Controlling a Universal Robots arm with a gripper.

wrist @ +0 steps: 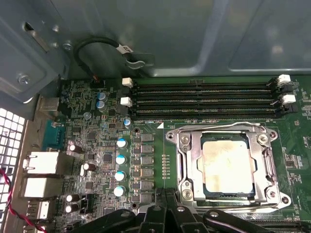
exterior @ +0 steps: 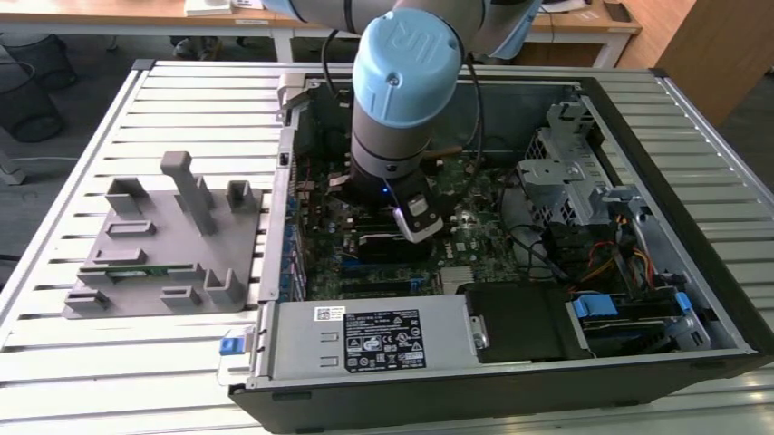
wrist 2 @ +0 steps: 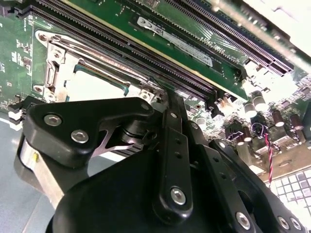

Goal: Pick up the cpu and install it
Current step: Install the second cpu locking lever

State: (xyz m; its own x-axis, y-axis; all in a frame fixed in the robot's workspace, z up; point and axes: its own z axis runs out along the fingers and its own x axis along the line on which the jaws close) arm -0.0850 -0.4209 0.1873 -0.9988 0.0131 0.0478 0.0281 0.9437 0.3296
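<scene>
You had arm lowered inside open computer case (exterior: 677, 136), gripper (exterior: 418, 222) just above motherboard (wrist: 97, 141). Cpu (wrist: 227, 166) lay flat in socket frame (wrist: 182, 162), silver top facing up, edges square to frame; near-square, no clear long axis. Socket sat just beside memory slots (wrist: 204, 99), one cpu edge parallel to them. In both wrist views you saw gripper's black linkage near socket (wrist 2: 92, 80), not touching cpu. Fingers pressed together. Grey fixture (exterior: 169, 240) stood on slatted table (exterior: 121, 362), at exterior view's left of case.
</scene>
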